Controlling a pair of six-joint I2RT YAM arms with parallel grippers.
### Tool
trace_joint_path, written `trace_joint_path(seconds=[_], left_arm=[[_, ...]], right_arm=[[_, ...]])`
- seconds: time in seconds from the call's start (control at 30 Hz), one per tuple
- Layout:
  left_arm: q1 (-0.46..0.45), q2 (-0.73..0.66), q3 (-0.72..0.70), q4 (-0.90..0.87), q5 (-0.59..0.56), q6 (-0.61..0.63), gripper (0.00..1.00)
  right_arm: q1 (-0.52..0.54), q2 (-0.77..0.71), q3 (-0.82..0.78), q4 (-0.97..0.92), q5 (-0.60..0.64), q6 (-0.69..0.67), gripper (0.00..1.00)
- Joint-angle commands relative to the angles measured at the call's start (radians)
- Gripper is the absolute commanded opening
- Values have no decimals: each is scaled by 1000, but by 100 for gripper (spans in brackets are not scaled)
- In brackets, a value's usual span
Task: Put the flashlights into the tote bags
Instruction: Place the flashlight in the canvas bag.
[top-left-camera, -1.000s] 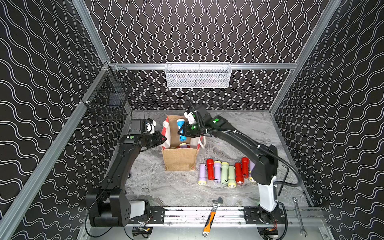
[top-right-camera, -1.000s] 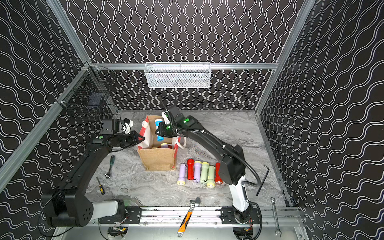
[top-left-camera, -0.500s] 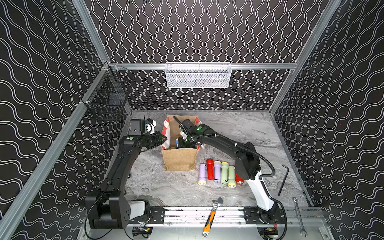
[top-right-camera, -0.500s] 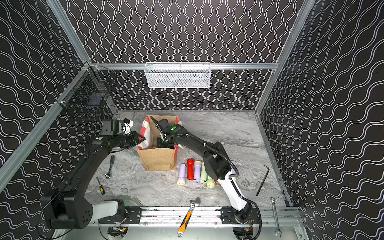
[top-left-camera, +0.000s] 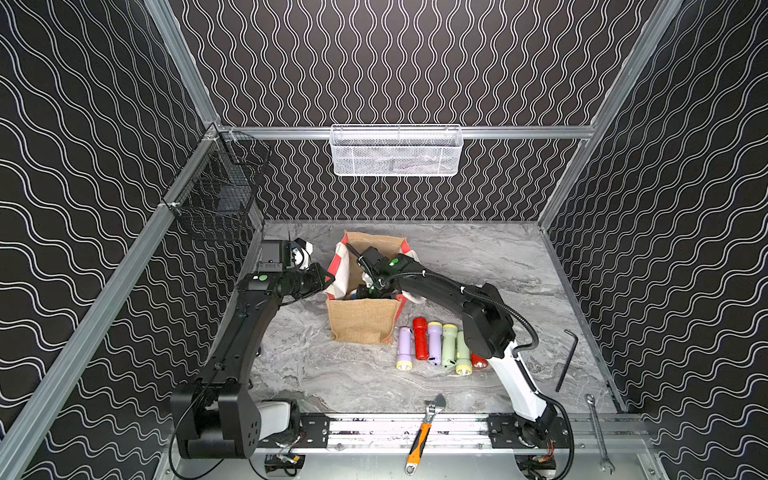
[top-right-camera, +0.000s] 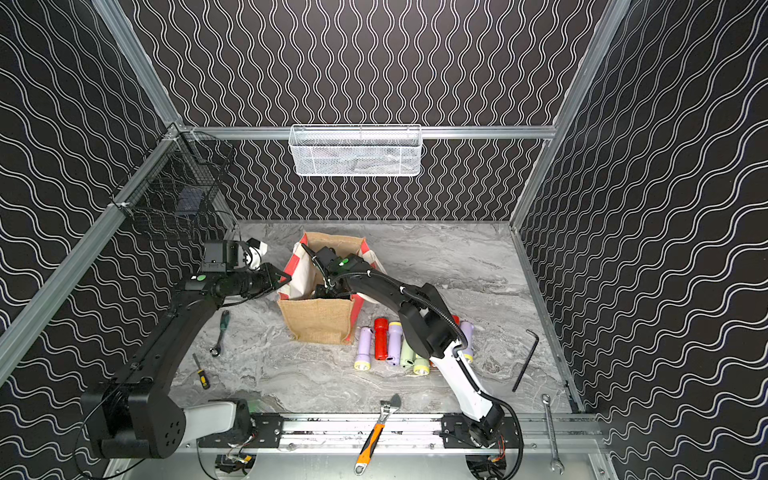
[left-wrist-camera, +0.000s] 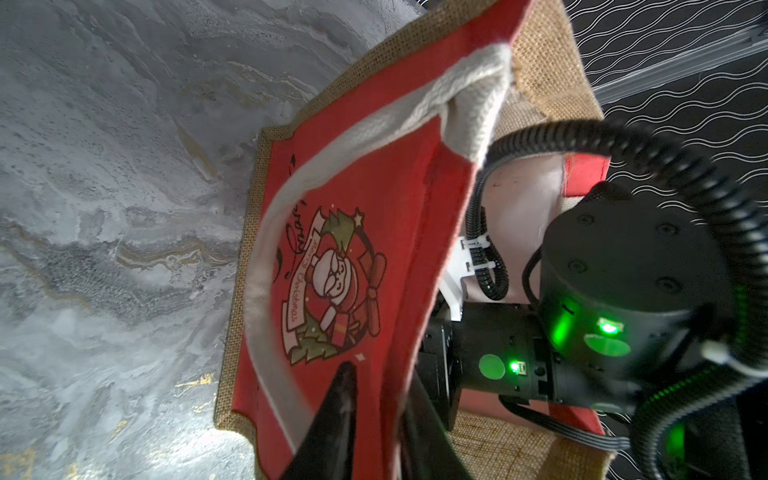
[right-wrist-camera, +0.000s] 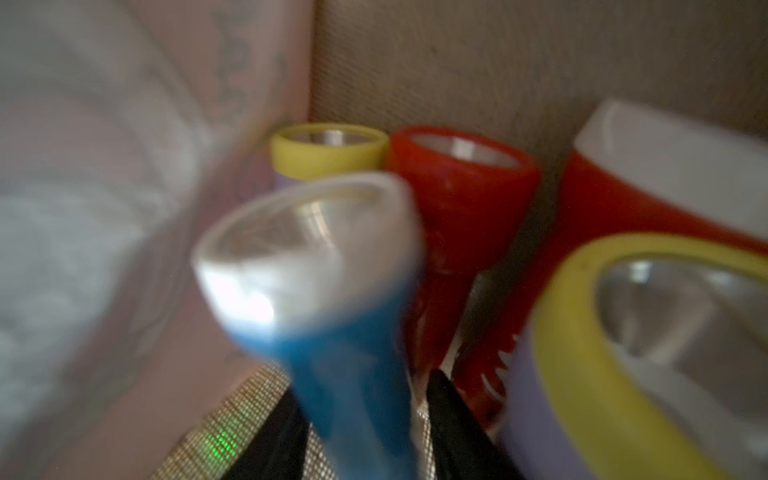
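The grey marbled table (top-left-camera: 316, 374) carries the tote bag (top-left-camera: 360, 328), which stands upright and open-mouthed, its tan face toward the arms' rail and its red printed faces on either flank.

The left gripper (left-wrist-camera: 380, 374) is at the bag's rim on the left arm's side. In the left wrist view its two black fingers (left-wrist-camera: 338, 415) straddle the red wall, one outside the bag and one inside, pinched onto the fabric.

The right arm reaches over the bag's opposite rim, and the right gripper (right-wrist-camera: 363, 386) is sunk inside the bag, hidden from both top views by the arm's own wrist.

A row of flashlights (top-left-camera: 434, 343), lilac, red and pale green, lies on the table just beside the bag, off its tan face on the right arm's side. The right arm's elbow covers the row's far end.

Inside the bag, the blue flashlight (right-wrist-camera: 349, 332) sits between the right gripper's fingers (right-wrist-camera: 451, 415), clear head pointing away from them. It is smeared with blur, so I cannot tell whether the jaws clamp it or stand loose.

Beyond it, against the bag's inner walls, are a red flashlight (right-wrist-camera: 453, 199), a yellow-headed one (right-wrist-camera: 328, 153) and two more.
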Motion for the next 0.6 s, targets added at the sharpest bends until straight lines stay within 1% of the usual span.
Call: trace_joint_path(seconds=[0.0,0.1,0.3,0.43,0.5,0.57], left_arm=[[1,-4,2,25,-2,3,22],[1,-17,4,37,0,3,23],[1,8,31,24,39,18,28],[2,30,55,12,57,26,30],[1,34,76,-1,44,30,30],[1,37,99,-15,18,35,26]], right_arm=[[-13,8,50,-46,8,-38,55],[-31,-10,65,-25,-15,-54,59],[-58,-69,83,0,-34,-106,62],[-74,-129,87,-1,-19,-155,64],[-79,-167,81,8,-3,-178,65],[-85,-214,64,14,27,-197,65]])
